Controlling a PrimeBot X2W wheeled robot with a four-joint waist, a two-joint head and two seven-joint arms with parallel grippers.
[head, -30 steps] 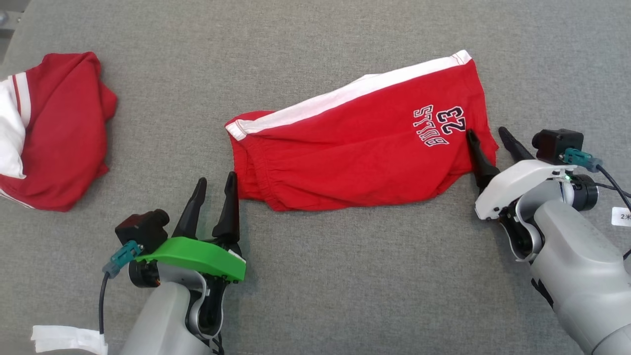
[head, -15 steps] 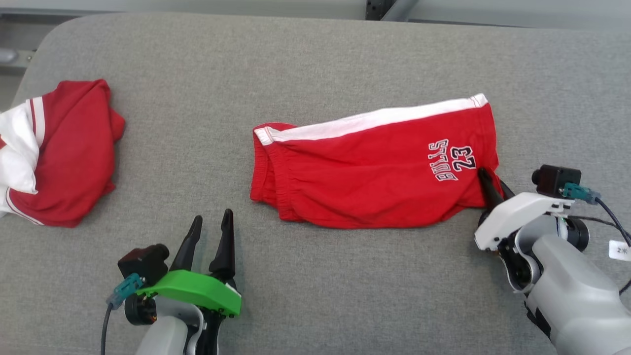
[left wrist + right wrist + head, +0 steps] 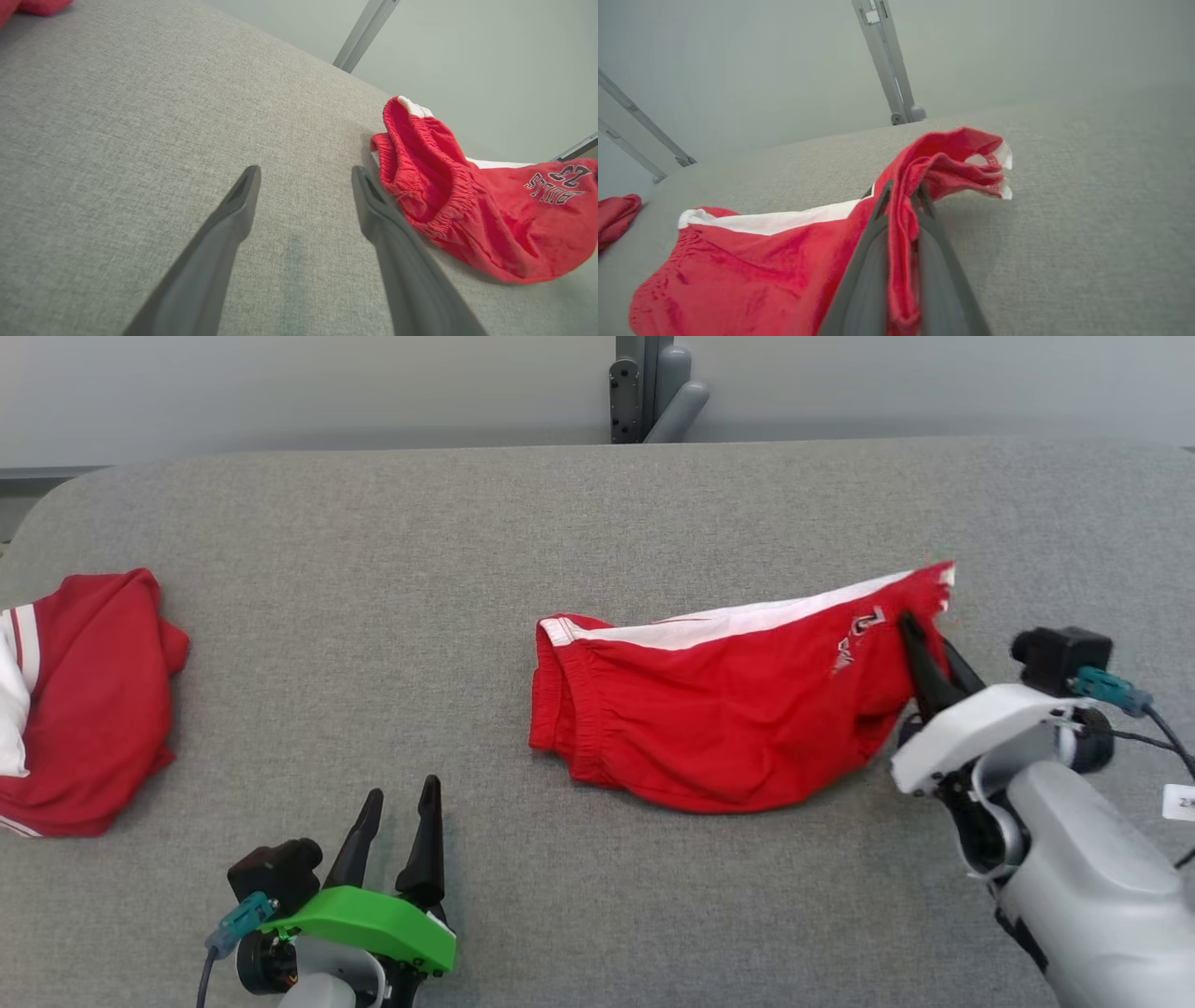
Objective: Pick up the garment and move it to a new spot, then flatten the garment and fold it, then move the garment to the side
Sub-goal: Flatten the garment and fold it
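- Red shorts [image 3: 738,719], right of centre on the grey worktop [image 3: 373,569], toward its right edge; the leg-hem end now stands lifted off the cloth surface, where a second ago it lay flat.
- Right gripper [image 3: 915,635]: a second ago its fingers stood apart, straddling that hem beside the print; now they are pinched tight on a bunched fold of red fabric, clear in the right wrist view; grasp made and lift begun.
- Judgement: this is the start of the fold step of the task; the rest of the fold and the move to the side remain.
- The head camera has tilted up meanwhile; the shorts' shift in the picture is partly that, partly real travel to the right.
- Look of the garment: elastic waistband [image 3: 560,700] at the left end rests on the worktop, gathered and slightly gaping; white side stripe [image 3: 747,621] runs along the far edge; lettering [image 3: 864,635] creased and half hidden by the pull; cloth sags between the two ends.
- Left gripper [image 3: 401,791]: fingers spread wide, nothing between them; near the front edge, short of the waistband.
- Second red-and-white garment [image 3: 84,709] crumpled at the left edge, well apart.
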